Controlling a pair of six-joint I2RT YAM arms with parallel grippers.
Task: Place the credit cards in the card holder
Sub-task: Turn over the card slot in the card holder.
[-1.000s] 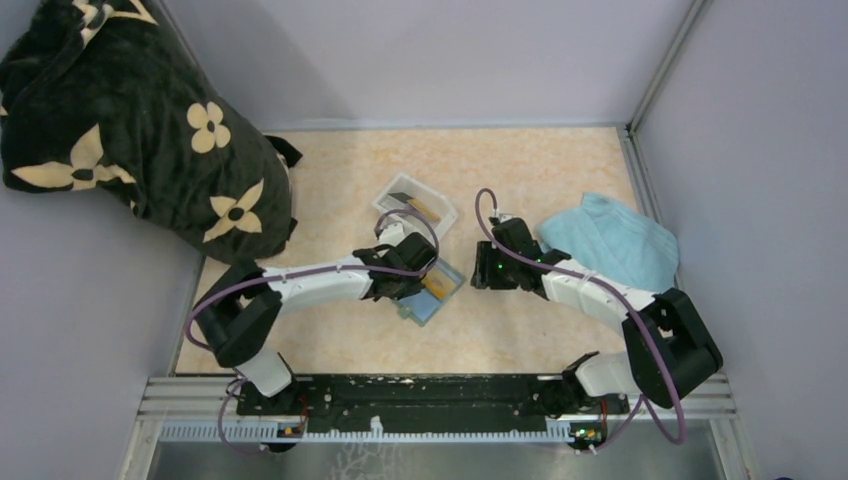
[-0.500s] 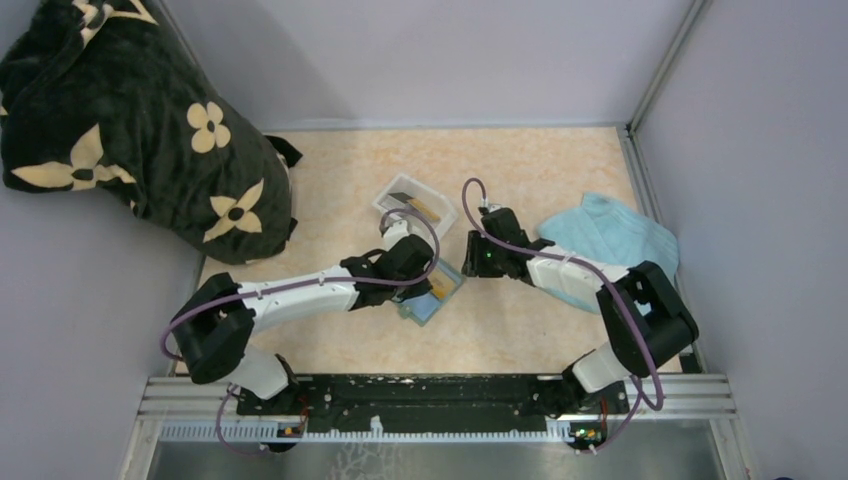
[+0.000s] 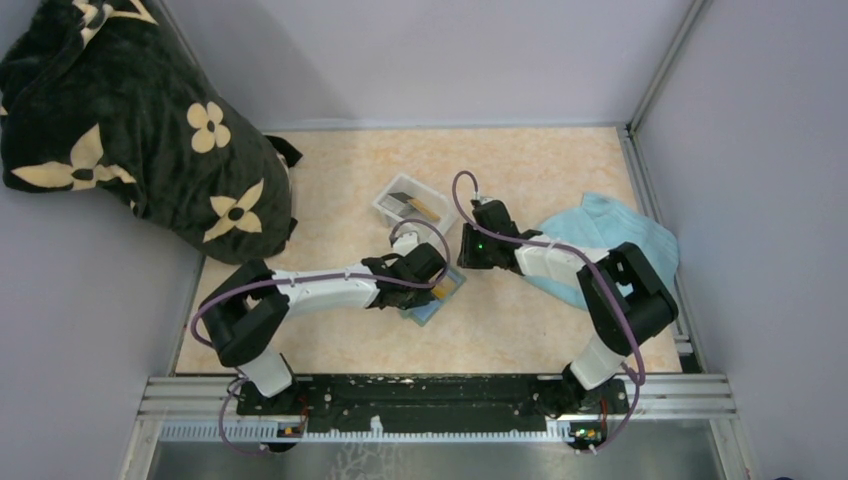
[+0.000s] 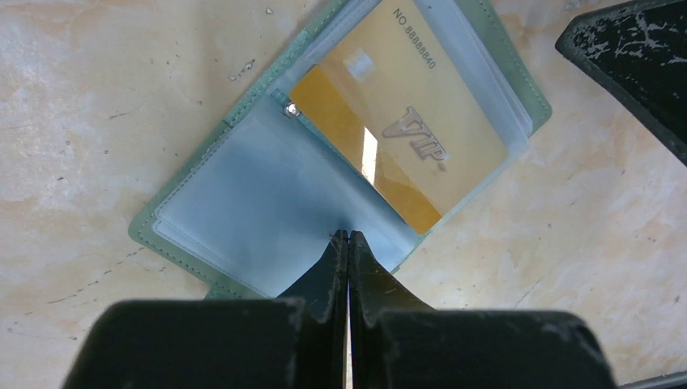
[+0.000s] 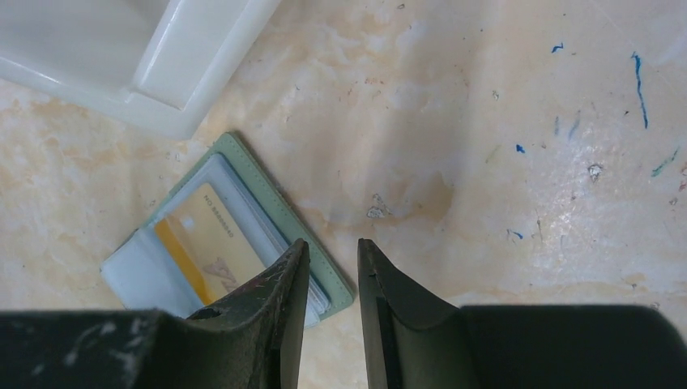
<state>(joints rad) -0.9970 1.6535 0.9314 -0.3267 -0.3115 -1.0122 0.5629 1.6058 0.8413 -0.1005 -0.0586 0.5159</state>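
Note:
The card holder (image 4: pixel 324 162) lies open on the table, dull green outside and pale blue inside. An orange-yellow credit card (image 4: pixel 405 138) marked VIP sits in the clear slot of its right half. My left gripper (image 4: pixel 348 237) is shut, with its tips resting on the pale blue lining near the fold. My right gripper (image 5: pixel 332 247) hovers at the holder's (image 5: pixel 235 235) right corner, open by a narrow gap with nothing between the fingers. In the top view the holder (image 3: pixel 430 308) lies below the white tray (image 3: pixel 388 191), which holds a dark card (image 3: pixel 405 199) and an orange-yellow card (image 3: pixel 430 207).
A light blue towel (image 3: pixel 610 240) lies under the right arm at the right side. A black cloth with cream flowers (image 3: pixel 130 120) fills the back left corner. Grey walls close the table on three sides. The tray's corner (image 5: pixel 162 73) is just beyond the right gripper.
The left gripper slid right across the holder and closed fully. The right gripper moved back and left toward the tray and holder, its jaws narrowing.

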